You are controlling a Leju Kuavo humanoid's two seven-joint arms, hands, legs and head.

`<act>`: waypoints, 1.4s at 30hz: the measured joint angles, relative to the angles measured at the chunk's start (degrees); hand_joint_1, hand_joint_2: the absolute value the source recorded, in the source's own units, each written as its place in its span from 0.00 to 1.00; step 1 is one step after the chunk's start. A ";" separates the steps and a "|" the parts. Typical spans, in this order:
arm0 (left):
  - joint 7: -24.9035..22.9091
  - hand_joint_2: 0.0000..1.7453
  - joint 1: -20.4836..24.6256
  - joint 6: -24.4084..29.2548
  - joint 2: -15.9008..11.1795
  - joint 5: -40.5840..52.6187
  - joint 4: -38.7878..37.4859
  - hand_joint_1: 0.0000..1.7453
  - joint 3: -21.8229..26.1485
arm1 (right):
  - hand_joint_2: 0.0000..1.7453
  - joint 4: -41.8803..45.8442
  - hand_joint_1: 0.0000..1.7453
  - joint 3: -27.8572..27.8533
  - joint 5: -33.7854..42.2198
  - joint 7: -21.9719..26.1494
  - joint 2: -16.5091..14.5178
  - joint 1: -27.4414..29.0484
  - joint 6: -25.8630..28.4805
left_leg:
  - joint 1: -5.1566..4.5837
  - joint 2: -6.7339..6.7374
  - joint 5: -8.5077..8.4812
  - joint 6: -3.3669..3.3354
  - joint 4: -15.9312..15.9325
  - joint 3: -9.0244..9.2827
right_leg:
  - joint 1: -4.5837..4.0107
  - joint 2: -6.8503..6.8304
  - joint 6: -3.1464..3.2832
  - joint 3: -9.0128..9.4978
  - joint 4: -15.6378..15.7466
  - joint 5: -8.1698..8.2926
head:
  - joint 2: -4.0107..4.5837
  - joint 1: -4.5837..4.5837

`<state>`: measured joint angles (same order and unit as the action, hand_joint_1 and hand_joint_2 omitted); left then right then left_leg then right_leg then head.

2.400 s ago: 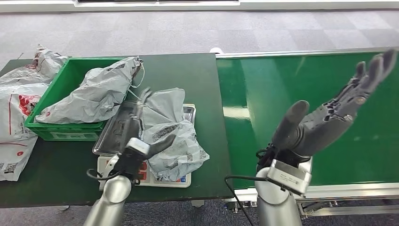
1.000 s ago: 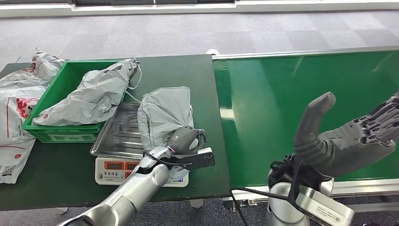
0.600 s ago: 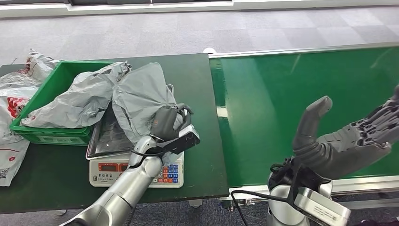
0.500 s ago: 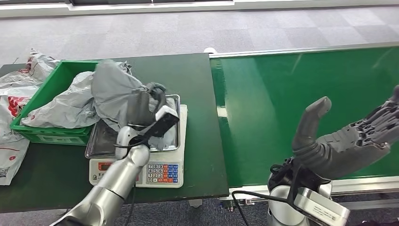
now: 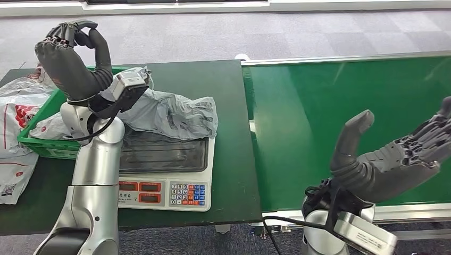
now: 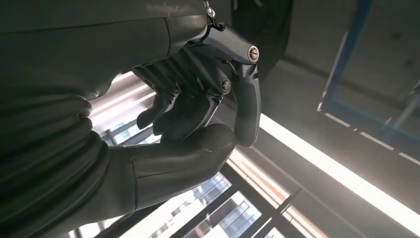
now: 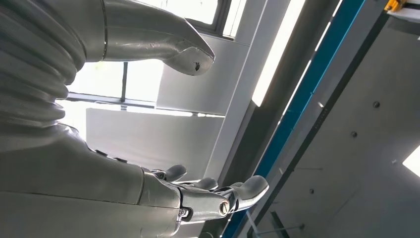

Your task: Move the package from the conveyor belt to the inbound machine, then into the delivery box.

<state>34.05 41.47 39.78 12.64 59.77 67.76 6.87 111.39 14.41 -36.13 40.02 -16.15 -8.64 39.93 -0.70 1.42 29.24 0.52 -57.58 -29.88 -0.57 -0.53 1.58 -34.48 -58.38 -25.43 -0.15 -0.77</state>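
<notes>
Above the green bin (image 5: 32,139), my left hand (image 5: 69,50) is curled on nothing; the package (image 5: 173,114) lies half across the scale (image 5: 175,194). Next: regrip its bunched middle.

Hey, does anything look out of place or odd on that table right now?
Yes. The grey package lies half in, half out: one end over the green box rim, the other draped onto the scale tray. The left hand is raised above it with fingers curled, holding nothing.
</notes>
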 joint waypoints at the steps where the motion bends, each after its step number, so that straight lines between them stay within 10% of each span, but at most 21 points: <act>1: 1.03 1.00 0.18 0.00 0.77 0.84 0.58 1.00 1.50 | 1.00 -0.02 0.00 0.01 0.01 0.00 0.00 -0.01 -0.01 | -0.02 0.00 0.01 -0.01 0.00 0.00 | 0.02 -0.01 0.00 0.00 0.00 0.00 | 0.00 0.00; 13: 1.45 1.00 5.03 -0.04 5.21 14.49 -4.52 0.97 12.10 | 1.00 -0.31 0.00 -0.01 -0.93 0.00 -0.09 -0.06 -0.02 | -0.03 -0.11 0.00 -0.06 0.00 0.02 | 0.03 -0.16 -0.01 0.03 0.02 0.01 | 0.00 0.00; 17: 1.09 1.00 5.99 -0.27 5.41 14.62 -6.95 0.00 12.78 | 1.00 -0.31 0.00 -0.01 -1.00 0.00 -0.10 -0.06 -0.02 | -0.04 -0.14 -0.01 -0.07 -0.01 0.03 | 0.02 -0.18 -0.01 0.01 0.02 0.00 | 0.00 -0.01; 20: -0.61 1.00 8.03 -8.44 5.41 15.21 -12.60 0.00 12.01 | 1.00 -0.31 0.00 -0.10 -0.53 0.00 -0.05 -0.03 -0.02 | -0.05 -0.24 -0.02 -0.08 -0.05 0.03 | 0.01 -0.25 -0.01 0.00 0.03 0.00 | 0.00 -0.02; 24: -0.90 1.00 10.10 -41.07 5.13 19.52 -24.27 0.00 3.81 | 1.00 -0.44 0.00 -0.18 1.33 -0.01 0.11 -0.06 -0.02 | -0.09 -0.36 -0.05 -0.14 -0.06 -0.05 | 0.08 -0.36 -0.05 0.07 0.04 0.02 | 0.00 0.00; 27: 0.47 1.00 10.21 -55.06 4.97 21.65 -32.37 0.00 -2.92 | 1.00 -0.85 0.00 -0.20 1.79 -0.01 0.14 -0.11 -0.02 | -0.14 0.05 -0.03 -0.20 -0.06 -0.08 | 0.16 -0.02 -0.15 -0.03 0.05 0.12 | 0.00 0.01; 36: 5.92 1.00 11.35 -76.85 0.82 9.83 -42.13 0.00 -15.61 | 1.00 -2.62 0.00 -0.21 2.21 -0.01 0.15 -0.36 -0.02 | -0.13 -0.03 -0.06 -0.24 -0.04 -0.13 | 0.13 -0.08 -0.17 -0.09 0.04 0.11 | 0.00 0.00; 42: 5.98 1.00 12.71 -79.30 -4.80 -6.10 -41.12 0.00 -26.01 | 1.00 -3.42 0.00 -0.22 1.74 0.00 0.15 -0.43 -0.02 | -0.11 -0.04 -0.13 -0.21 -0.03 -0.13 | 0.10 -0.09 -0.16 -0.09 0.03 0.13 | 0.00 0.00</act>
<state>40.03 54.18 -39.52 7.84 53.66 26.64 -19.14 107.97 14.19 -34.40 40.02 -16.00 -9.07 39.91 -0.81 1.38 29.11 0.31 -57.61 -30.00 -0.46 -0.62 1.43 -34.57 -58.35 -25.30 -0.15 -0.77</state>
